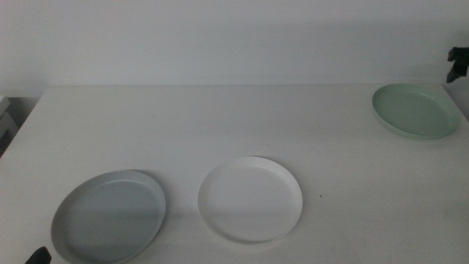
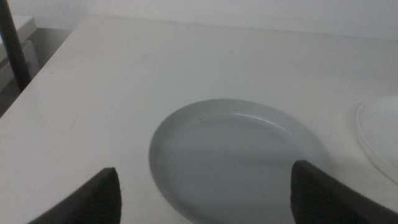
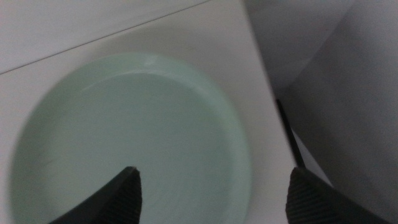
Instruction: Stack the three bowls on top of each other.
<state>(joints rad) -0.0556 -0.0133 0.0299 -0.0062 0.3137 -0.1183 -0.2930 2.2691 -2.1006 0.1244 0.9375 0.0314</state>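
Nearest, the grey-blue bowl (image 1: pixel 108 216) is lying at the table's (image 1: pixel 220 125) front left, under the spread left gripper (image 2: pixel 205 193). Beside it the white bowl (image 1: pixel 250 199) is sitting. Far right, the spread right gripper (image 3: pixel 211 193) is hanging over the mint bowl (image 1: pixel 415 110).

Three shallow, round, low-rimmed bowls lie right way up and unstacked on the white surface (image 1: pixel 220 117). The light grey-blue bowl (image 1: pixel 108 216) sits at the near left. Just beside it, apart by a narrow gap, lies the white bowl (image 1: pixel 250 199), near the middle. The pale mint green bowl (image 1: pixel 415 110) rests well apart at the far right, close to the surface's edge.
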